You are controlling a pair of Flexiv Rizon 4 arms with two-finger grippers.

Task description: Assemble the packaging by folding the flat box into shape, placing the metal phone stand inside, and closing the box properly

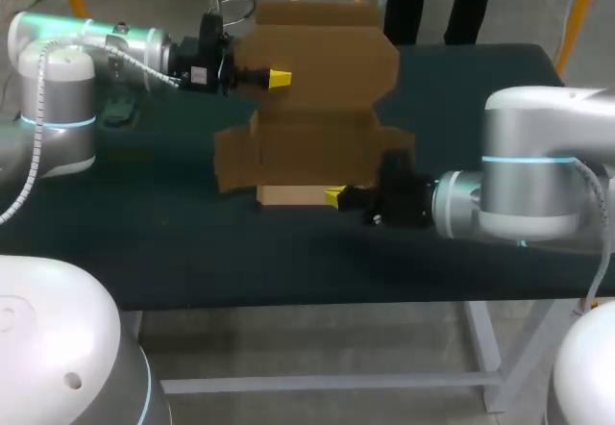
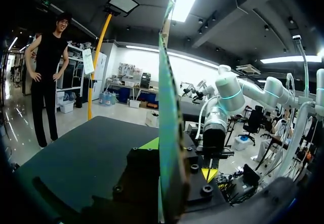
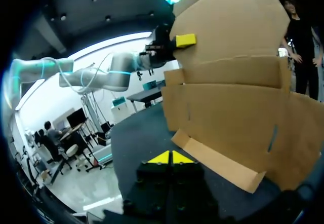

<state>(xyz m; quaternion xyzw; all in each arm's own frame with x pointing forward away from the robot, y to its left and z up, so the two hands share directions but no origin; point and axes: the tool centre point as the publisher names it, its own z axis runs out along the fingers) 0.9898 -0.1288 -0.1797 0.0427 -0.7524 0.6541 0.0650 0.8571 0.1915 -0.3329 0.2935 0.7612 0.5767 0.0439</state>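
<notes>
Folding is the step in hand, as I judge it. In the head view the flat brown cardboard box [image 1: 317, 88] stands half-raised on the dark tabletop [image 1: 192, 242], its panels creased but no walls formed yet. The metal phone stand is visible behind the box's upper left. The left tool [image 1: 279, 79] sits at the upper panel's left edge. The right tool [image 1: 334, 196] lies low, just beside the pale bottom flap [image 1: 293, 194]. The next move probably calls for the right tool to steady or press the lower panels while the left bends the top over along its crease.

In the left wrist view the box runs edge-on between that tool's fingers, which appear clamped on it from both sides, only the board's thickness apart.

In the right wrist view the right tool's two yellow tips are nearly closed, with no board visible between them. The bottom flap lies just ahead of them; whether it touches them I cannot tell. The left tool's yellow tip presses the near face of the top panel.
</notes>
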